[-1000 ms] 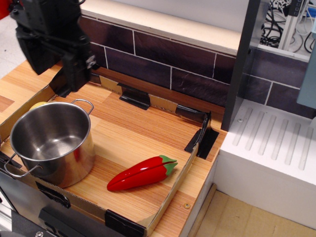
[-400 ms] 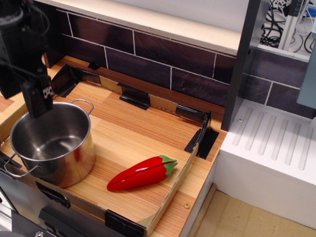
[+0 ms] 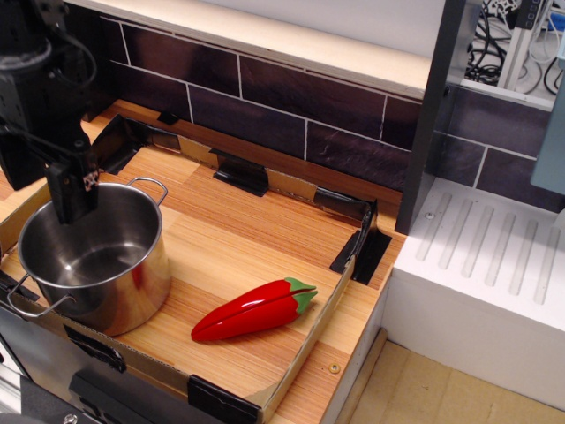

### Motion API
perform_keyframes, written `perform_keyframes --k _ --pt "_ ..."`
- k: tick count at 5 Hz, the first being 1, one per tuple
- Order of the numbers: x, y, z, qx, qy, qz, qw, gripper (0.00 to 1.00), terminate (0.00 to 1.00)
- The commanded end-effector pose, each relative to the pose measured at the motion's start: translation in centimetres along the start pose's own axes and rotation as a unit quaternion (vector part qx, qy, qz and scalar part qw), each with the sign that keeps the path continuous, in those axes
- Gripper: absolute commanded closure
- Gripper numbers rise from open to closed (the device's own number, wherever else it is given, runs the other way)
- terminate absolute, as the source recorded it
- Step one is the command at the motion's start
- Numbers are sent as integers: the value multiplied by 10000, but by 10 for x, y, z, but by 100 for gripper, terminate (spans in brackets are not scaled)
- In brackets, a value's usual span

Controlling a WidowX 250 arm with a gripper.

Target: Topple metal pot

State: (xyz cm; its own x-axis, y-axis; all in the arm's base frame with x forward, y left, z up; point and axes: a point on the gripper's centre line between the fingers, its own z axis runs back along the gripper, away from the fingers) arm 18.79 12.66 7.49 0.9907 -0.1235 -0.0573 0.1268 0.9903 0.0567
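Claw [image 3: 71, 205] has dipped lower inside the metal pot [image 3: 95, 256].

open floor through the tray's middle, crowded at the left edge

the metal pot [image 3: 93, 261] fills the tray's 8 o'clock corner, with the gripper [image 3: 71, 199] dipping over its rim at 11 o'clock; the red pepper [image 3: 252, 311] lies at 5 o'clock, well apart from the pot. bare wood stays free from centre toward 1 o'clock, bounded by the low cardboard wall [image 3: 340, 287] and the tiled backsplash [image 3: 291, 110] behind.
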Motion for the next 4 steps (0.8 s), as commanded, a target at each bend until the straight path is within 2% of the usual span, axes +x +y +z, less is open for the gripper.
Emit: perform_keyframes --k 1,2,4 --pt "12 8 -8 349 -95 105 9993 0 0" --pt "10 5 -10 500 -199 112 9985 100 0" --pt "13 3 -7 592 -277 218 9976 100 0"
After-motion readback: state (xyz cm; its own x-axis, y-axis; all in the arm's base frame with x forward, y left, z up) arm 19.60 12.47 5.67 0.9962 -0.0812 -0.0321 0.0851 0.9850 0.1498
